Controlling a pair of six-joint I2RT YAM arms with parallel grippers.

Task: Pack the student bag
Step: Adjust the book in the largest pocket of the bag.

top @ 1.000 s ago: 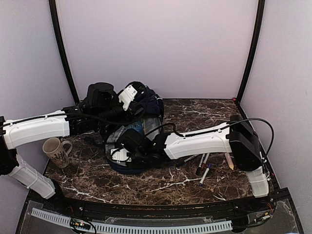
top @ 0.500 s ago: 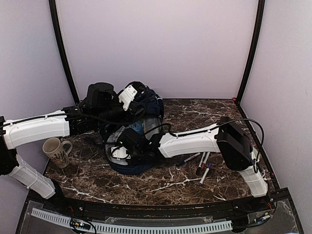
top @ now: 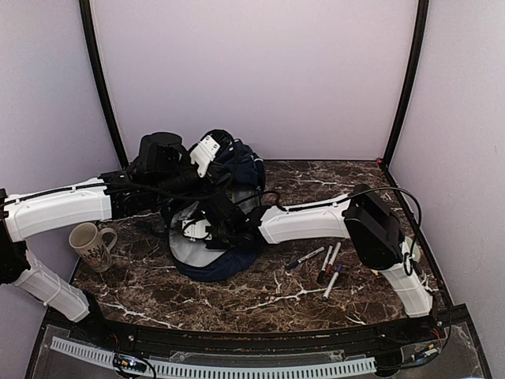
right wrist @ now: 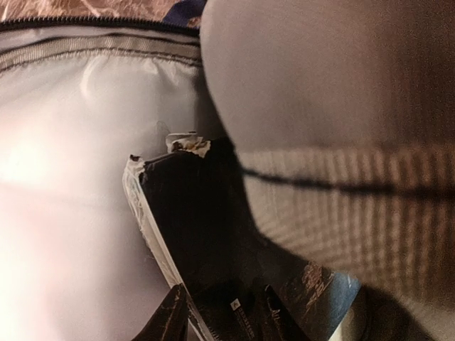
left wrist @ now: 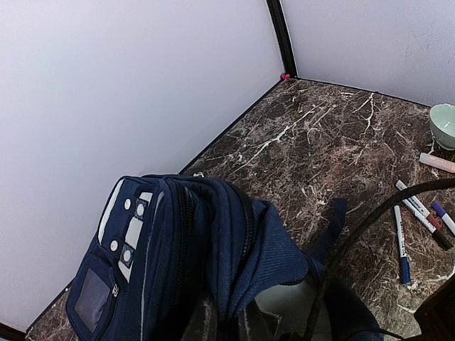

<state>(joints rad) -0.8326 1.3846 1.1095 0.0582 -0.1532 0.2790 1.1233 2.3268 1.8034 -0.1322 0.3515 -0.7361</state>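
The student bag point(top: 229, 207), navy blue, lies in the middle of the table with its mouth open and the pale lining showing. My left gripper point(top: 207, 150) is shut on a fold of fabric at the bag's top point(left wrist: 213, 241) and holds it up; its fingers point(left wrist: 202, 323) pinch the cloth at the bottom of the left wrist view. My right gripper point(top: 199, 229) reaches inside the bag. In the right wrist view its fingers point(right wrist: 170, 316) sit either side of a dark book point(right wrist: 213, 234) with white page edges, pressed against the grey lining point(right wrist: 71, 199).
A patterned mug point(top: 92, 245) stands at the left by my left arm. Several markers point(top: 327, 264) lie on the marble to the right of the bag. The left wrist view also shows a pale green bowl point(left wrist: 444, 124) and a pink stick point(left wrist: 437, 162).
My right arm has pushed farther left and back, carrying its gripper deeper into the bag's mouth. The left arm has held still.
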